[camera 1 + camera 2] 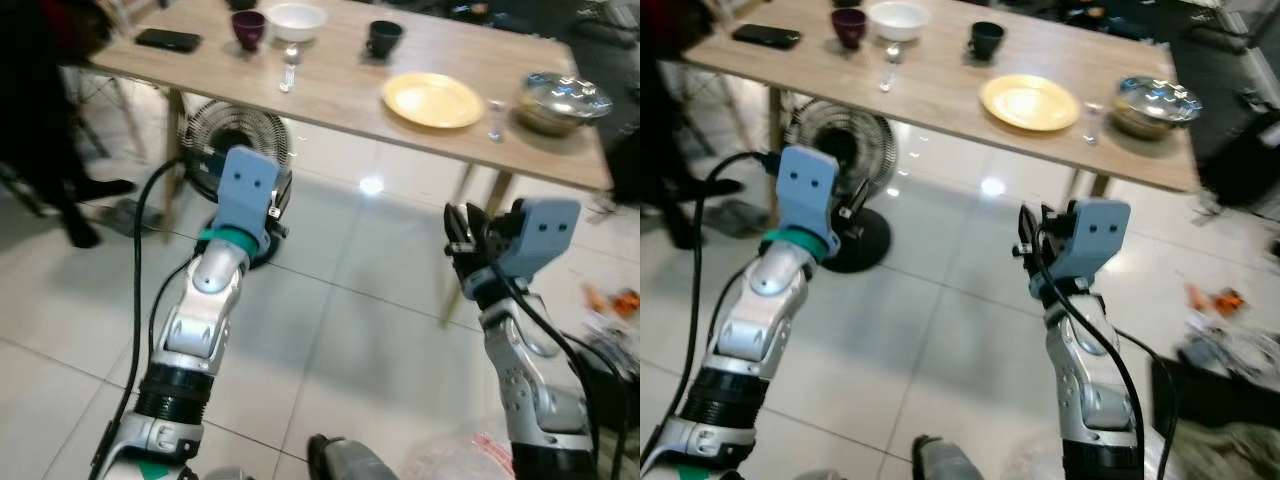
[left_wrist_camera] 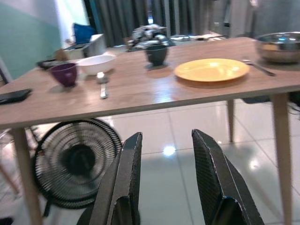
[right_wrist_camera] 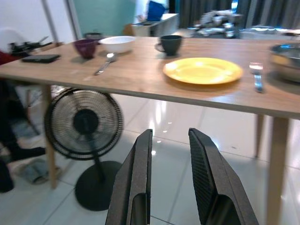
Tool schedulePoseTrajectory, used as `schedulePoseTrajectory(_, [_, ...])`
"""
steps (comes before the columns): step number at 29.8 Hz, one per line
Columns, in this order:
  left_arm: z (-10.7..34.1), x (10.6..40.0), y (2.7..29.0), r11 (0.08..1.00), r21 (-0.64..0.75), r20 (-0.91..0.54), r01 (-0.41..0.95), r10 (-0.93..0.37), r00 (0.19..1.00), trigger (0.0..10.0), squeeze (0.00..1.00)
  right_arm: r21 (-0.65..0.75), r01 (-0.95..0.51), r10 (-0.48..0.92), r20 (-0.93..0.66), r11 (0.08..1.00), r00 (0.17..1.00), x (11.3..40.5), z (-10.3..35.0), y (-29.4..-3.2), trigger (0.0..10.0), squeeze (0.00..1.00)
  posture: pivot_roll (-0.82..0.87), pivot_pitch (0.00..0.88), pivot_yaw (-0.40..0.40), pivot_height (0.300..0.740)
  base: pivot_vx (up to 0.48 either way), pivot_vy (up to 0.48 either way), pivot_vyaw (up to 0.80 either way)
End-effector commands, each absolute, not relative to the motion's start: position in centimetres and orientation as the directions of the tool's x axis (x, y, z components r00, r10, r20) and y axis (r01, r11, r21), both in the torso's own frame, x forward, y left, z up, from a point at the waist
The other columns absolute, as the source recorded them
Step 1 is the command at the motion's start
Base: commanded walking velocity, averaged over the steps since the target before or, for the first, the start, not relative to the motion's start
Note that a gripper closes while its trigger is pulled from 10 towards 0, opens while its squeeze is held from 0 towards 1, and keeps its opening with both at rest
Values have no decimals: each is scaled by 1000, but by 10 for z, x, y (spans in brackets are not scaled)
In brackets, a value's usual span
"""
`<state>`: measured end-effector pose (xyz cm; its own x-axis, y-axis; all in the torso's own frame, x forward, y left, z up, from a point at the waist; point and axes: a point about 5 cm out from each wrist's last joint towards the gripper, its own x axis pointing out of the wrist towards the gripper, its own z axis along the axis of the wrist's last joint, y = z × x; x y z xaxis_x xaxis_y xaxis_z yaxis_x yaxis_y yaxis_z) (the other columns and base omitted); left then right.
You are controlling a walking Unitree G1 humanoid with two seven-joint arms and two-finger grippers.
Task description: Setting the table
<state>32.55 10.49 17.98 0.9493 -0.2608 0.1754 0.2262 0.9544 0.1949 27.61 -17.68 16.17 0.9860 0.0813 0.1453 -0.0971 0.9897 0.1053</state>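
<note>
A wooden table point(image 1: 340, 88) stands ahead of me. On it are a yellow plate point(image 1: 432, 100), a white bowl point(image 1: 296, 20), a purple cup point(image 1: 248, 28), a dark mug point(image 1: 383, 38), a spoon point(image 1: 289, 72), a fork point(image 1: 496, 120) and a metal bowl point(image 1: 562, 100). Both arms are raised over the tiled floor, short of the table's near edge and higher than its top. My left gripper point(image 2: 164, 154) is open and holds nothing. My right gripper point(image 3: 171, 150) is also open and empty, facing the plate.
A black phone point(image 1: 168, 40) lies at the table's left end. A floor fan point(image 1: 225, 135) stands under the table in front of my left arm. A person in dark clothes point(image 1: 40, 120) is at the left. Clutter point(image 1: 610, 300) lies on the floor at right.
</note>
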Motion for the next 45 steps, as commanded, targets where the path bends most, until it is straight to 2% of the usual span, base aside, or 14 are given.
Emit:
schedulePoseTrajectory(1, [174,326,104,951,202,157,233,-266,951,10000,0,92,-87,75,124,992,989,276,158,-179,10000,0,9,0,19,740,0,0,-800])
schedulePoseTrajectory(10, [196,343,101,918,279,193,282,-341,920,10000,0,113,21,-43,199,993,979,276,169,-192,10000,0,19,0,125,740,0,0,-800])
schedulePoseTrajectory(16, [201,347,100,913,289,197,288,-351,915,10000,0,118,34,-59,210,992,976,275,170,-193,10000,0,13,0,133,740,0,0,-800])
schedulePoseTrajectory(22, [199,347,98,916,280,201,288,-349,915,10000,0,114,29,-52,213,993,976,274,171,-192,10000,0,11,0,108,740,0,0,-800])
schedulePoseTrajectory(34, [194,345,104,927,272,199,258,-317,927,10000,0,123,-27,-3,243,992,970,275,175,-185,10000,0,24,0,80,740,0,0,0])
schedulePoseTrajectory(35, [190,343,106,934,259,192,246,-300,934,10000,0,81,-82,62,223,993,973,275,173,-178,10000,0,30,0,55,740,0,0,0])
schedulePoseTrajectory(36, [190,343,106,934,259,192,246,-300,934,10000,0,81,-82,62,223,993,973,275,173,-178,10000,0,30,0,55,740,0,0,0])
schedulePoseTrajectory(37, [179,337,114,943,262,179,204,-256,950,10000,0,5,-137,134,174,991,976,277,166,-170,10000,0,33,0,41,740,0,0,0])
schedulePoseTrajectory(45, [161,329,126,972,193,120,134,-159,980,10000,0,-16,-20,22,203,1000,979,287,174,-183,10000,0,58,0,5,740,0,0,0])
